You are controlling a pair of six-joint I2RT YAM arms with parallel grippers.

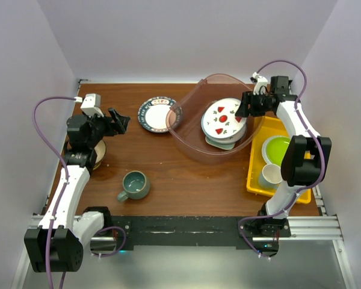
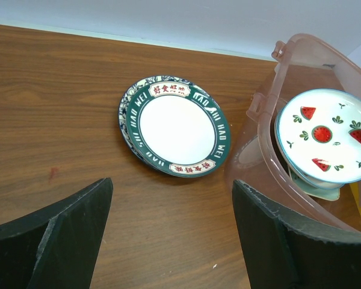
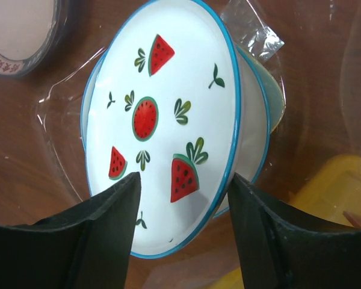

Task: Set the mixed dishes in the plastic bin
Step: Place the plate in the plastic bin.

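The plastic bin (image 1: 186, 144) stands at the back right of the table. Inside it a white plate with watermelon motifs (image 3: 162, 120) lies on top of other dishes, with a mint dish (image 1: 219, 143) at the bottom. My right gripper (image 3: 184, 176) is open over this plate's near rim, one finger above the plate and one outside it. A pair of stacked plates with a dark green and blue rim (image 2: 174, 126) lies on the wood left of the bin. A grey-teal mug (image 1: 134, 185) stands near the front. My left gripper (image 2: 171, 223) is open and empty, just short of the stacked plates.
A yellow tray (image 1: 256, 177) right of the bin holds a lime-green plate (image 1: 278, 149) and a white mug (image 1: 269, 176). A bowl (image 1: 100, 153) is partly hidden under my left arm. White walls close in the table on three sides.
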